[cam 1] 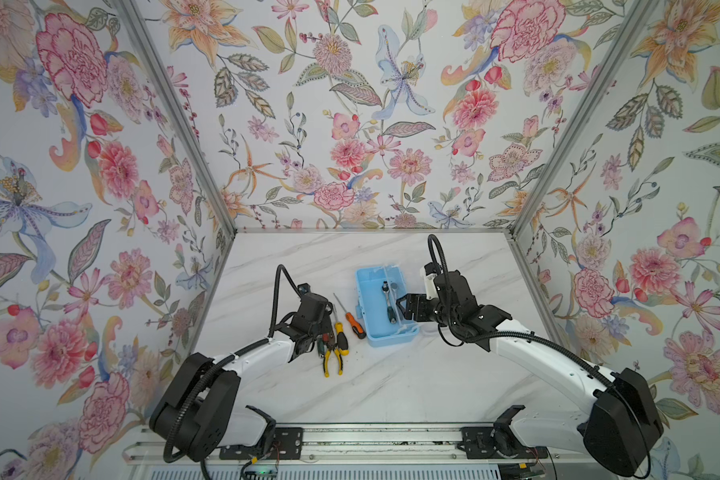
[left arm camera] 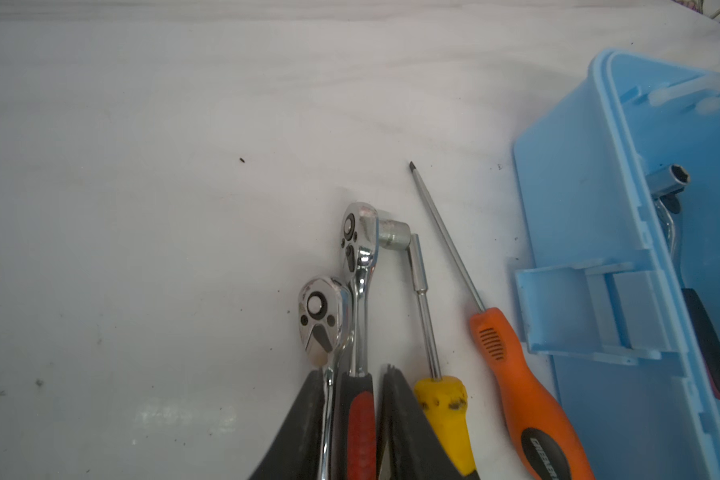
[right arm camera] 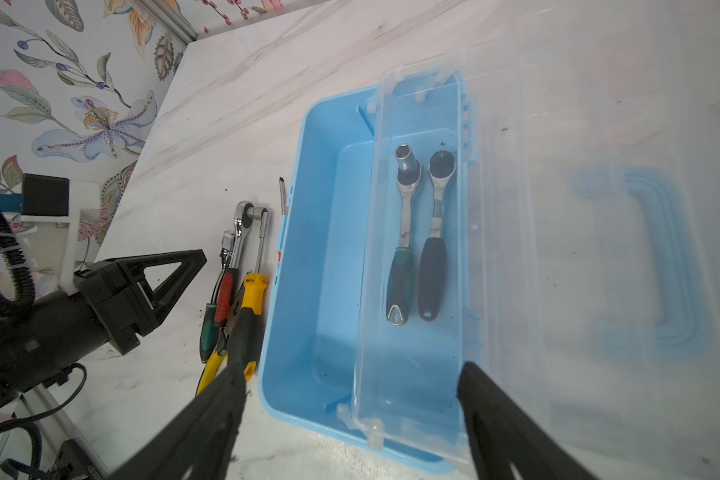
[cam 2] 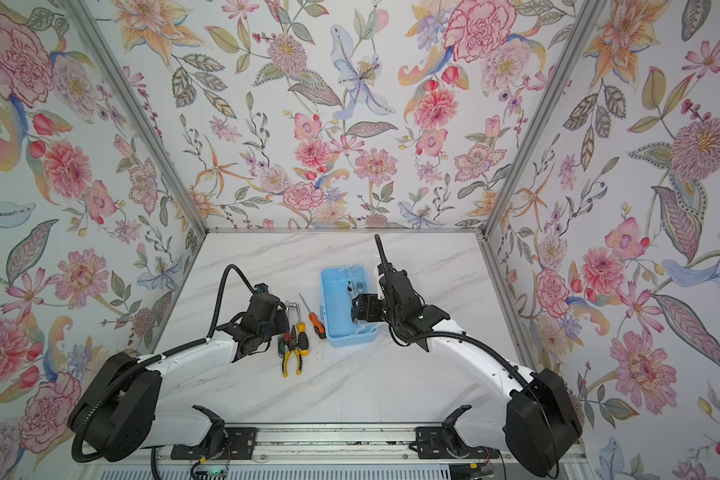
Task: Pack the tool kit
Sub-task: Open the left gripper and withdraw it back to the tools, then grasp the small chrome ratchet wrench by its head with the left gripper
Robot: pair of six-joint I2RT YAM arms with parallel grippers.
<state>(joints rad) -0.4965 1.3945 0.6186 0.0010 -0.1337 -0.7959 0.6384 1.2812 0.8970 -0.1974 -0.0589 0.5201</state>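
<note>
Floral-papered walls (cam 1: 350,124) enclose a white marble counter (cam 1: 391,386). An open blue toolbox (cam 1: 368,303) sits mid-counter, holding a green-handled ratchet (right arm camera: 402,232) and a dark-handled ratchet (right arm camera: 433,232). An orange screwdriver (left arm camera: 516,374) lies just left of it. The left end effector (left arm camera: 352,372) hovers above a red-handled ratchet (left arm camera: 360,266), not yet around it. The right end effector (right arm camera: 350,370) hangs spread wide over the toolbox.
</note>
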